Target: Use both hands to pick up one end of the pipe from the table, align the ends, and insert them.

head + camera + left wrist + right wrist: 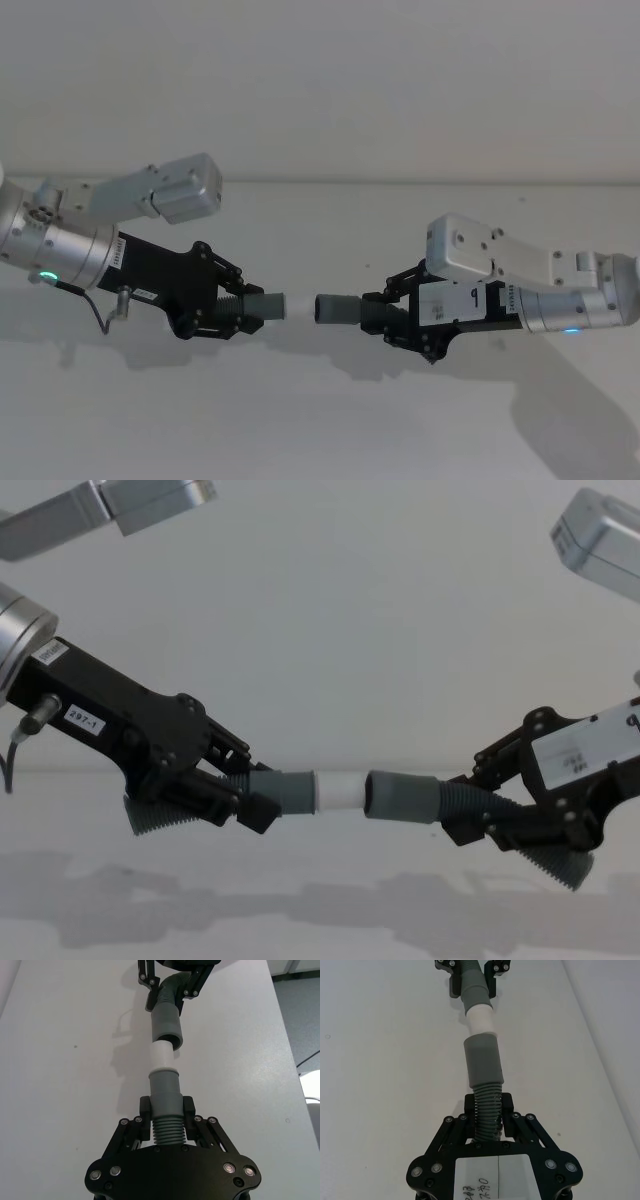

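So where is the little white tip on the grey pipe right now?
The narrow white tip sits mid-air in the middle of the chest view, on the piece held by the left gripper, just short of the open grey cuff held by the right gripper.

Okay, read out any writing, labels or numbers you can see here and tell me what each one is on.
"297-1": small white sticker on the black body of the left end effector, read in the chest view.
Large white label on the right end effector: one big mark like a "9" or "P" in the head view; its smaller lines of print are too blurred to read.
Handwritten scrawl on that label in the right wrist view: illegible.
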{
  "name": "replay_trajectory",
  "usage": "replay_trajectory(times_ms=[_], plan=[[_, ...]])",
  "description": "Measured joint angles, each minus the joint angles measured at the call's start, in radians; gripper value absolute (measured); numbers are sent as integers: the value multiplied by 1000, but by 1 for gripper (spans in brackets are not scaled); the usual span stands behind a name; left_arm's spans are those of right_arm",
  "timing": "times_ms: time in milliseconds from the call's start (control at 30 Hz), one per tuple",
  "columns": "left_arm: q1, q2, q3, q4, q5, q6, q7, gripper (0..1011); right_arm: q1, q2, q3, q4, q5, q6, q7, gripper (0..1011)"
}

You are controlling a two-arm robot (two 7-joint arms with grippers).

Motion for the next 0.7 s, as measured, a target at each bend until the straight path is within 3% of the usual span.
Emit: replay_trajectory(times_ms=[700], plan=[[-9,-1,22,8,-6,-12,1,367,19,-6,-18,7,-1,18,14,292]])
